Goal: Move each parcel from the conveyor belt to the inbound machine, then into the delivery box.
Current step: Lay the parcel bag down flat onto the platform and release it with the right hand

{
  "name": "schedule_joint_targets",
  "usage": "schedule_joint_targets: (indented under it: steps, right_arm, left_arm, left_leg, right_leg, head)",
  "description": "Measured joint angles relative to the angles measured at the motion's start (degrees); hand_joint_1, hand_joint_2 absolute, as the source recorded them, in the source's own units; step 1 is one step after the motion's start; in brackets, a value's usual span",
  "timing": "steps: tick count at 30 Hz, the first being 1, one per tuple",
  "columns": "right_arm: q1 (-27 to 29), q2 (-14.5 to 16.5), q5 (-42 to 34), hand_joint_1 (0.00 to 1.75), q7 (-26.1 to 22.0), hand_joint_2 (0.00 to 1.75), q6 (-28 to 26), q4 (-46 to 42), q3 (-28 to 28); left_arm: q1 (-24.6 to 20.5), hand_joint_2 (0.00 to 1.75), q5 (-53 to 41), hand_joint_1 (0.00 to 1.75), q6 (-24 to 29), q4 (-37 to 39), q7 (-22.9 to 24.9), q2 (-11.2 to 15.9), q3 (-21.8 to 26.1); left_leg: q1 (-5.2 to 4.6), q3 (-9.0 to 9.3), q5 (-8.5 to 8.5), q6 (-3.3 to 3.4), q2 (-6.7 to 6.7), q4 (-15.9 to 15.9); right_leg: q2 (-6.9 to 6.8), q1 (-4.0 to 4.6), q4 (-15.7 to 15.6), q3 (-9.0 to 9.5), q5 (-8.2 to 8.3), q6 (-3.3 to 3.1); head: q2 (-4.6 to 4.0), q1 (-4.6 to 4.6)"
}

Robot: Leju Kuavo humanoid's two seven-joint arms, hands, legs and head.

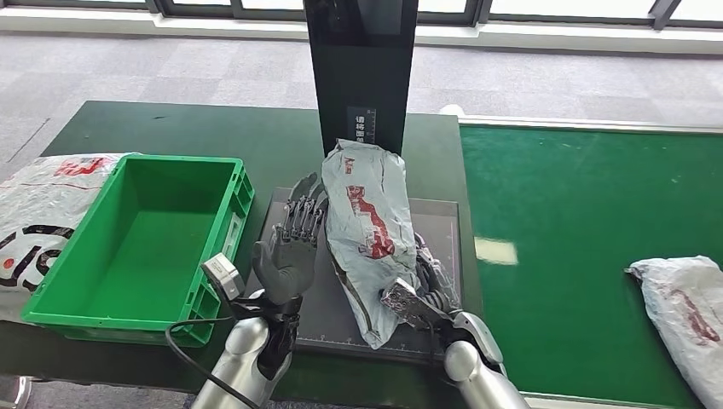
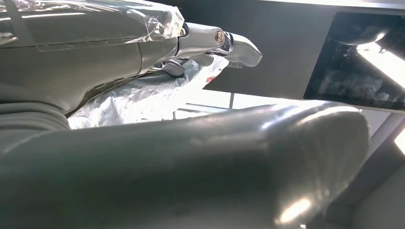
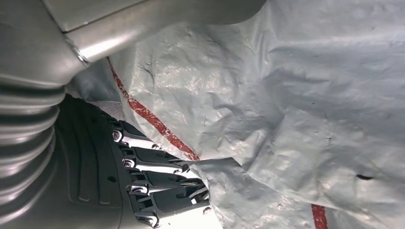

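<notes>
On the dark platform [image 1: 439, 223] of the inbound machine [image 1: 361, 68]: grey parcel [image 1: 368, 223] with red print, tilted up lengthwise, far end against the black upright. Right hand [image 1: 418, 300] at the parcel's near end, fingers [image 3: 157, 179] tucked under the plastic, thumb above, open and not gripping it, though the head view hides most of the hand. Left hand [image 1: 290, 243] beside the parcel's left edge, fingers extended and apart, holding nothing. Green delivery box [image 1: 141, 243] just left of the platform. Second parcel [image 1: 686, 311] on the green conveyor belt [image 1: 580, 213], well apart. Another bag [image 1: 38, 213] left of the box.
</notes>
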Motion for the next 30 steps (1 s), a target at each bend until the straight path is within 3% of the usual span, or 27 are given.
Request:
schedule_joint_targets:
  steps: [17, 19, 21, 27, 30]
  right_arm:
    - [3.7, 0.4, 0.0, 0.0, 0.2, 1.75, 3.6, -4.4, -0.1]
    - [4.9, 0.4, 0.1, 0.0, 0.1, 1.75, 3.9, -6.2, -0.2]
    - [6.5, 0.4, 0.0, 0.0, -0.1, 1.75, 4.1, -8.8, -0.2]
    - [11.0, 0.4, -1.6, 0.0, -1.1, 1.75, 4.1, -16.7, -0.3]
    - [12.1, 0.4, -2.0, 0.0, -1.2, 1.75, 4.1, -18.9, -0.3]
  left_arm:
    - [-0.7, 0.0, -0.6, 0.0, 1.0, 0.2, 0.0, -0.1, -0.2]
    - [-0.3, 0.0, -2.8, 0.0, 5.8, -1.8, 0.0, -0.1, -0.2]
    - [0.5, 0.0, -5.9, 0.0, 14.1, -6.1, 0.0, 0.0, -0.2]
    - [5.6, 0.0, -15.0, 0.0, 47.9, -22.5, -0.2, 1.6, -3.2]
    - [7.8, 0.0, -20.6, 0.0, 53.1, -29.5, -0.3, 1.9, -4.7]
  left_leg:
    - [0.0, -0.03, 0.0, 0.0, -0.01, 0.0]
    - [0.01, -0.06, 0.0, 0.0, -0.01, 0.0]
    - [0.02, -0.16, -0.01, 0.0, -0.01, 0.0]
    - [0.03, -0.23, -0.03, -0.01, -0.03, 0.0]
    - [0.03, -0.37, -0.03, 0.0, -0.03, 0.0]
  right_leg:
    - [0.0, 0.0, 0.0, -0.01, 0.0, 0.0]
    - [0.0, 0.0, 0.0, -0.01, 0.0, 0.0]
    - [-0.01, 0.01, 0.0, -0.03, -0.01, 0.0]
    - [-0.03, 0.03, 0.0, -0.18, -0.04, -0.02]
    - [-0.04, 0.02, 0.0, -0.19, -0.04, -0.02]
  head:
    - [0.0, 0.0]
    - [0.0, 0.0]
    - [0.0, 0.0]
    - [0.0, -0.02]
    - [0.0, -0.01]
